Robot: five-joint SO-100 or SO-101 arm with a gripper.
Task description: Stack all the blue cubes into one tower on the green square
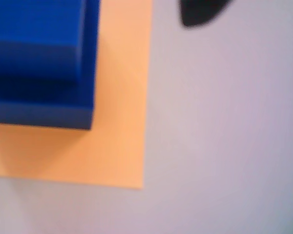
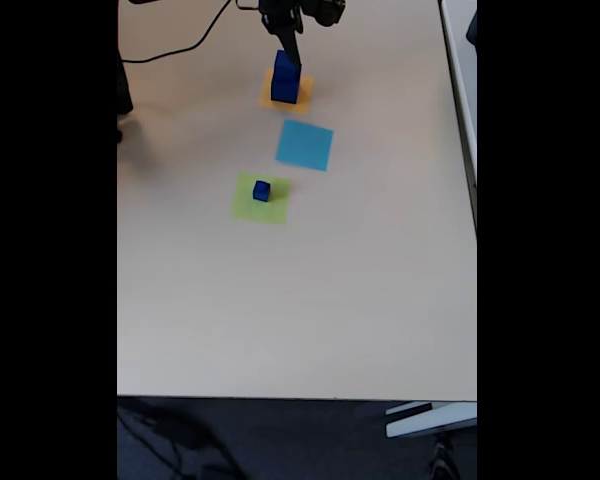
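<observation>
Dark-blue, the two bigger blue cubes (image 2: 286, 77) stand stacked on the orange square (image 2: 302, 99), and the gripper (image 2: 284, 46) hangs directly above them, at the far end of the table (image 2: 280, 300). Its jaws are apart. The small blue cube (image 2: 261, 190) sits on the green square (image 2: 246, 207), well apart, past the light-blue square (image 2: 304, 145), toward the camera of the fixed view.

A big pale bench (image 2: 300, 300) fills the middle of the fixed view. Near its top sits a flat orange square (image 2: 268, 101). Just below it, a little to the right, lies a flat light-blue square (image 2: 304, 145). A black cable (image 2: 185, 48) curls across the upper left. Dark floor (image 2: 280, 440) shows along the bottom.
</observation>
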